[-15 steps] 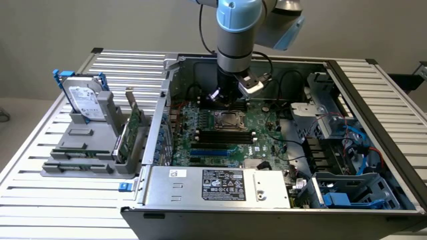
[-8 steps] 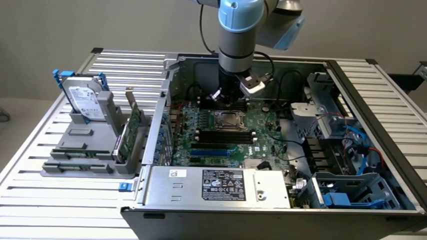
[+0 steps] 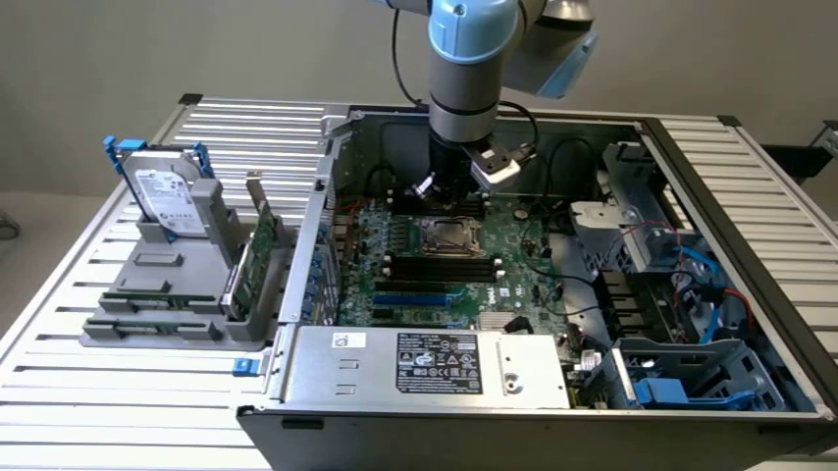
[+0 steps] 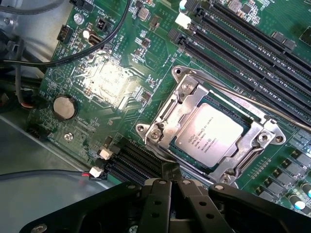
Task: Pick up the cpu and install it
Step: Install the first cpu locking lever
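Over on the worktop at nine o'clock the hard drive stands in its rack, and at the centre of the open computer case the cpu already sits in its socket. The tool hovers just above, fingers pinched together, holding nothing. My read: placing is done, and securing the chip calls for pressing the loose lever down.

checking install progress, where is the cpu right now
The cpu sits in the metal socket frame on the motherboard, beside the black memory slots.
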### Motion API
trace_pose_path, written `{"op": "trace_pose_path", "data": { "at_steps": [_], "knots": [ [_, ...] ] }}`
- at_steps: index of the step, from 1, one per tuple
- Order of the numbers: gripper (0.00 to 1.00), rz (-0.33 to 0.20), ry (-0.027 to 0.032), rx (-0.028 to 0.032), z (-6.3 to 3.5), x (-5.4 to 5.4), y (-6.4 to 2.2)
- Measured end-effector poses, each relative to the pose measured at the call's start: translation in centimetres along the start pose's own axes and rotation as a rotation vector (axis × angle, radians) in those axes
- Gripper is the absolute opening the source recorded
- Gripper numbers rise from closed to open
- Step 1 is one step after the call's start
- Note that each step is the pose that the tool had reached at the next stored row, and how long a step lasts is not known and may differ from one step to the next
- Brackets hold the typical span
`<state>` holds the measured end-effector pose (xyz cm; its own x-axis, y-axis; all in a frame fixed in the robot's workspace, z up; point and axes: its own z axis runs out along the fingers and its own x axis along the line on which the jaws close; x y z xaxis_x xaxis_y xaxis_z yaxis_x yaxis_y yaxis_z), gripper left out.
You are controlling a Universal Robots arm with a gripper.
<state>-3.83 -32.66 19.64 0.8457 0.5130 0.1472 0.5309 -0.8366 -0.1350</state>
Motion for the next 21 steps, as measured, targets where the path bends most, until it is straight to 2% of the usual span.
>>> {"op": "trace_pose_path", "data": {
  "at_steps": [21],
  "knots": [
    [0.11,0.000,-0.0004,-0.0006,0.03,0.12,-0.08]
  ]
}}
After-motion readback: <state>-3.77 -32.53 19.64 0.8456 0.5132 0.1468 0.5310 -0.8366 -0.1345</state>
